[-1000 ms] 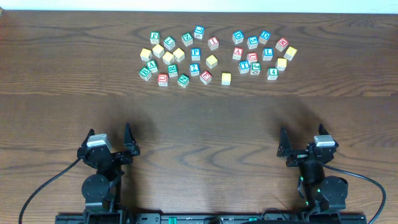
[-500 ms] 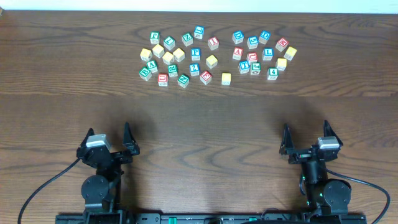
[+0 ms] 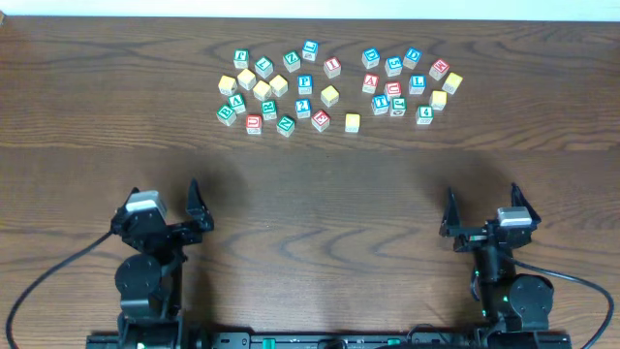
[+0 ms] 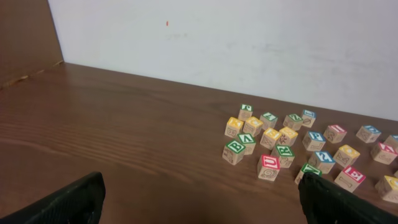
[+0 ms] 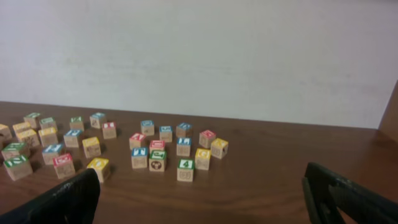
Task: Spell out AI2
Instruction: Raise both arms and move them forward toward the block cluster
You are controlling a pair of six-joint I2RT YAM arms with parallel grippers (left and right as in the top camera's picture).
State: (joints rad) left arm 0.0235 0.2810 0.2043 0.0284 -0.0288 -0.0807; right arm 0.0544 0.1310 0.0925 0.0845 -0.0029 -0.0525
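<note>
Many small wooden cubes lie scattered across the far half of the table. Among them the red A cube (image 3: 370, 83) (image 5: 137, 139) sits in the right cluster. The red I cube (image 3: 332, 67) (image 5: 109, 128) lies just left of it. The blue 2 cube (image 3: 303, 107) (image 4: 323, 159) is lower, in the left cluster. My left gripper (image 3: 165, 208) (image 4: 202, 208) and right gripper (image 3: 482, 207) (image 5: 202, 205) hang near the table's front edge, far from the cubes. Both are open with nothing between their fingers.
A blue P cube (image 3: 304, 84) and a green A cube (image 3: 235, 102) lie among the others. A green 4 cube (image 3: 423, 114) (image 5: 185, 167) is the nearest one on the right. A white wall (image 5: 199, 56) stands behind the table (image 3: 320, 194).
The left arm has risen a little. The right arm has drifted right and up. Both grippers stay open and no cube has moved.
</note>
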